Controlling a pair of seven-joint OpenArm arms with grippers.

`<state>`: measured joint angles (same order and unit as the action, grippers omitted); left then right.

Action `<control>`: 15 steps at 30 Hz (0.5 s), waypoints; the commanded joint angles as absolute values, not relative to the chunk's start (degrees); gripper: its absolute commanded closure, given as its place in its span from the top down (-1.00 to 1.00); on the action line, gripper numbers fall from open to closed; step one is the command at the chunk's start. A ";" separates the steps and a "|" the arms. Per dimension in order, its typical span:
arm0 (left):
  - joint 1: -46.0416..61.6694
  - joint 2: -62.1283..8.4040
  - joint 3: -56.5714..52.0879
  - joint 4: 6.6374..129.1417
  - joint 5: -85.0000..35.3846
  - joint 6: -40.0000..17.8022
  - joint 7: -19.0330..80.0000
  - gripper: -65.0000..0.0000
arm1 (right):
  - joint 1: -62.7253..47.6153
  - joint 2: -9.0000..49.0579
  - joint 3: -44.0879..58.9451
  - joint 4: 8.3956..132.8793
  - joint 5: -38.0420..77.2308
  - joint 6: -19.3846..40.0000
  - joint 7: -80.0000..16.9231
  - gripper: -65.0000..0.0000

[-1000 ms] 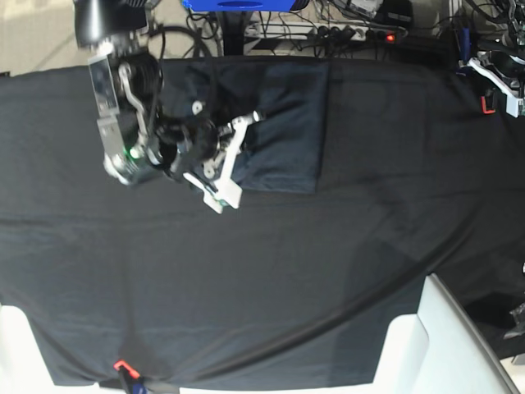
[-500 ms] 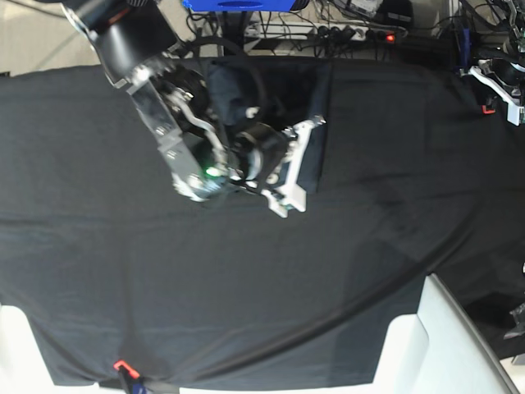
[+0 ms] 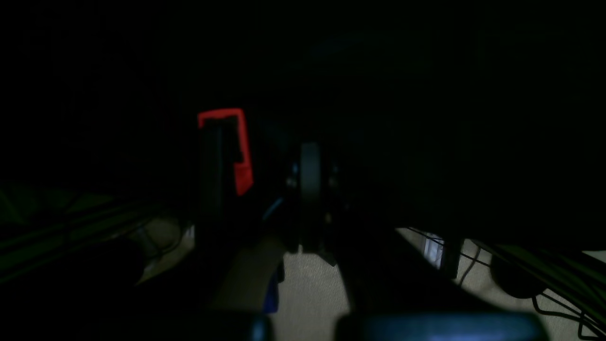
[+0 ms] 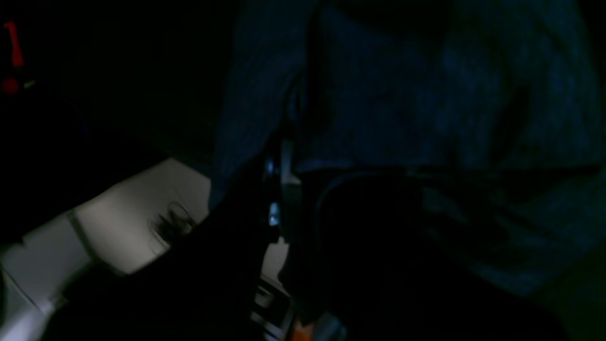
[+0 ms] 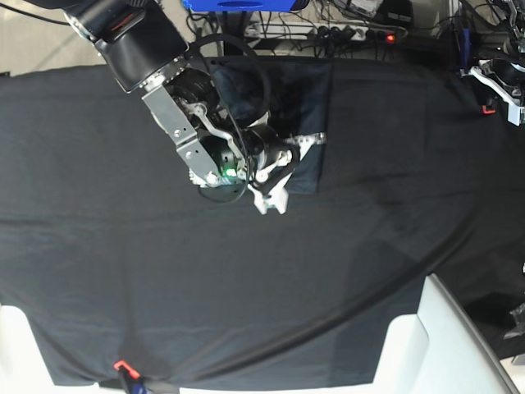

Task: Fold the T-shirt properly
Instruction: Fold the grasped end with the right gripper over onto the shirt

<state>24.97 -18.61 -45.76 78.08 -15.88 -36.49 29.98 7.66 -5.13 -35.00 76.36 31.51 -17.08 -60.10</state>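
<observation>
The T-shirt (image 5: 299, 90), dark slate blue-grey and folded into a rectangle, lies at the far middle of the black tablecloth (image 5: 164, 271). My right gripper (image 5: 297, 167) reaches across its near right part. In the right wrist view the right gripper (image 4: 286, 142) looks shut, with a fold of the T-shirt (image 4: 402, 94) gathered at its tips; that view is very dark. My left gripper (image 5: 504, 92) sits at the table's far right edge, away from the shirt. The dim left wrist view shows the left gripper (image 3: 310, 161) shut with nothing in it.
A red clamp (image 5: 486, 105) grips the cloth's far right edge, beside the left gripper, and shows as the red clamp (image 3: 239, 151) in the left wrist view. Another clamp (image 5: 121, 366) holds the near edge. A white seat (image 5: 435, 345) stands near right. Cables and a power strip (image 5: 328, 33) lie behind.
My right arm has swung from the shirt's left side across to its right side, gripper still shut. The left arm has stayed put.
</observation>
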 commanded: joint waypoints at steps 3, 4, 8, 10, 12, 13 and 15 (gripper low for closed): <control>25.19 -19.91 -46.20 78.64 -16.48 -36.62 29.05 -1.00 | 8.75 -6.02 -35.03 77.23 32.22 -17.63 -59.82 -0.99; 25.19 -19.91 -46.20 78.64 -16.48 -36.62 29.05 -1.00 | 8.75 -6.02 -35.03 77.23 32.22 -17.63 -59.91 -0.99; 25.19 -19.91 -46.20 78.64 -16.48 -36.62 29.05 -1.00 | 8.75 -6.11 -35.03 77.32 32.22 -17.63 -60.09 -0.70; 25.19 -19.91 -46.20 78.64 -16.48 -36.62 29.05 -1.00 | 8.75 -6.11 -37.14 77.49 32.22 -17.63 -60.18 -0.52; 25.19 -19.91 -46.20 78.64 -16.48 -36.62 29.05 -1.00 | 9.54 -6.02 -42.24 77.85 32.22 -17.63 -60.00 -0.39; 25.19 -19.91 -46.20 78.64 -16.48 -36.62 29.05 -1.00 | 9.89 -6.02 -44.53 77.85 32.22 -17.63 -59.82 -0.36; 25.19 -19.91 -46.20 78.90 -16.48 -36.62 29.05 -1.00 | 10.33 -6.02 -48.57 77.76 32.22 -17.63 -59.74 -0.34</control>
<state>24.97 -18.61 -45.76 78.00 -15.86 -36.49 29.98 9.10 -5.61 -48.90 76.77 31.94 -17.61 -60.07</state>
